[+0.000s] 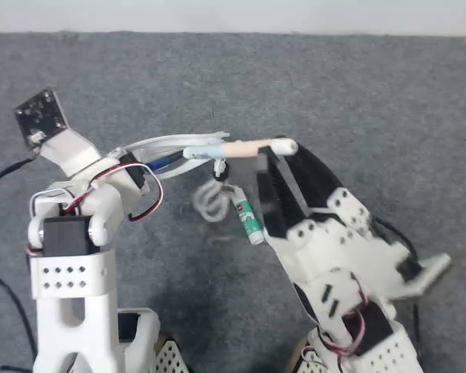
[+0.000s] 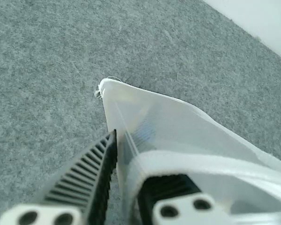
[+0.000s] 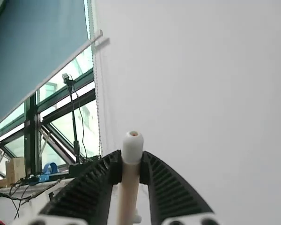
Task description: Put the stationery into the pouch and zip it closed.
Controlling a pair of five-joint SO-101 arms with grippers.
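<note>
Though green-labelled, tube (image 1: 248,217) print illegible.

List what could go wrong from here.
1. The pen, held by the right gripper at its far end, may catch on the mouth of the pouch instead of sliding in.
2. The left gripper pinches the pouch near one edge; a push could tug it loose.

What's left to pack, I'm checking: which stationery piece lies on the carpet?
The small white tube with a green label; the beige pen is held up by the right gripper.
</note>
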